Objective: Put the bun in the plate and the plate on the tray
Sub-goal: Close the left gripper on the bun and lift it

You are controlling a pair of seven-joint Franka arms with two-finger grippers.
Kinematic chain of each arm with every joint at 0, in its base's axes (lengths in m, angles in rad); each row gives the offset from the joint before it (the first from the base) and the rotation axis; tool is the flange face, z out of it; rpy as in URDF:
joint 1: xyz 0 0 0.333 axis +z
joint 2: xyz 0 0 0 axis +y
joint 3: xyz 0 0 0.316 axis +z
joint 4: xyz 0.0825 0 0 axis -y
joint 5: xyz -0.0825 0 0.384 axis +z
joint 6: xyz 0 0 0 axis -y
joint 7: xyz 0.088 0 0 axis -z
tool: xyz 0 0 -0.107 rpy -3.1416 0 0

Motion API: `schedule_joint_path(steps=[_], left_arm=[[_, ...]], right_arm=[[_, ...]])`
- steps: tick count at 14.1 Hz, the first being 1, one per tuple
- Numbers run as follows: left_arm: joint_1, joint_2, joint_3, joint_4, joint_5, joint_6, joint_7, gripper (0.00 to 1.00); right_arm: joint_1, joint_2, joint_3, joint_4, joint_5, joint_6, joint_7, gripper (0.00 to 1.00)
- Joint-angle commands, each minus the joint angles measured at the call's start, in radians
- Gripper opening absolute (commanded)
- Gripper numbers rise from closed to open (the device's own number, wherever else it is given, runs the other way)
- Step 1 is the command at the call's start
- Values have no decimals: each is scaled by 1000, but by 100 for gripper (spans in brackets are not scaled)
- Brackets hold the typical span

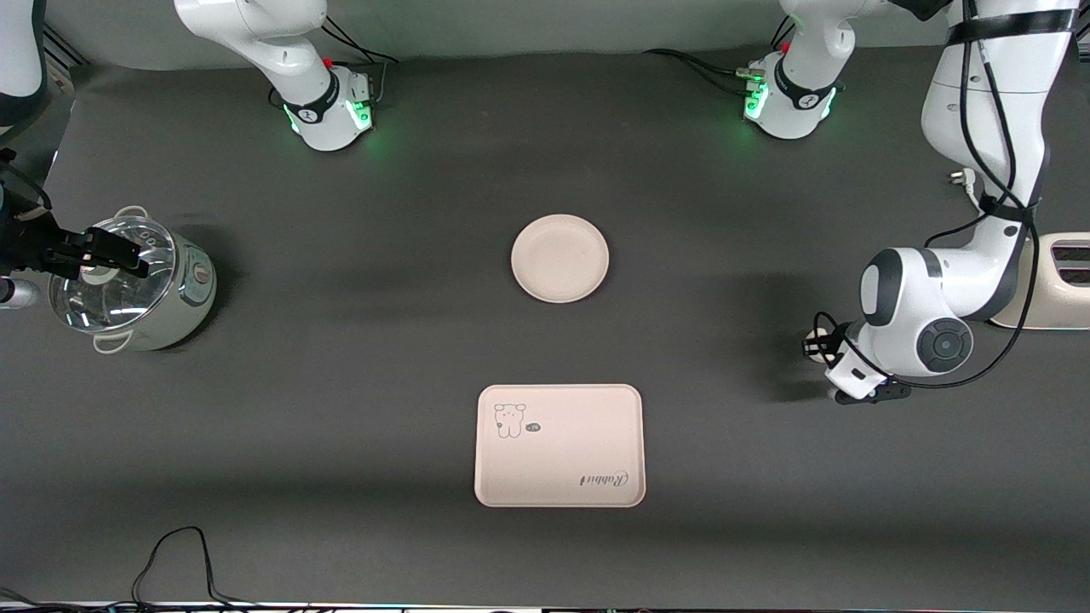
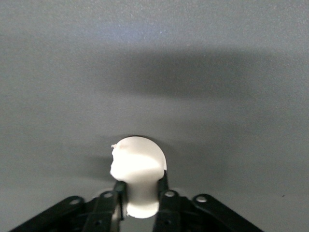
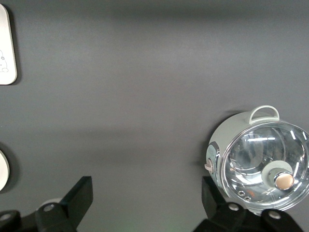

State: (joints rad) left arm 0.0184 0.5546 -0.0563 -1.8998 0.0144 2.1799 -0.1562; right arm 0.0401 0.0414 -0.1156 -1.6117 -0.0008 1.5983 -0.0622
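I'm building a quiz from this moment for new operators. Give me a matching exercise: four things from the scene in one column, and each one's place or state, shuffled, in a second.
Things:
1. bun
2. plate
3. tray
4. right gripper

Places or states:
A. open, over the glass-lidded pot
B. bare, mid-table, farther from the front camera than the tray
C. clamped in the left gripper
D. printed with a cartoon animal, nearest the front camera

Pairs: 1-C, 2-B, 3-D, 4-A
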Motion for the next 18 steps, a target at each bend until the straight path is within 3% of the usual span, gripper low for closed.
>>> schedule_joint_path(steps=[1, 7, 12, 15, 18], left_arm=[[2, -15, 4, 22, 2, -23, 4, 15], [2, -229, 12, 143, 116, -390, 36, 15], [18, -381, 13, 310, 84, -708, 116, 15], [14, -488, 10, 323, 42, -770, 119, 16], [-15, -481, -11, 369, 4, -781, 86, 16]], right_arm=[[3, -12, 2, -14, -22, 3, -11, 100], [3, -12, 1, -14, -22, 3, -11, 100], [3, -12, 2, -14, -21, 3, -11, 100], [3, -12, 1, -14, -22, 3, -11, 100], [3, -12, 1, -14, -22, 3, -11, 100]])
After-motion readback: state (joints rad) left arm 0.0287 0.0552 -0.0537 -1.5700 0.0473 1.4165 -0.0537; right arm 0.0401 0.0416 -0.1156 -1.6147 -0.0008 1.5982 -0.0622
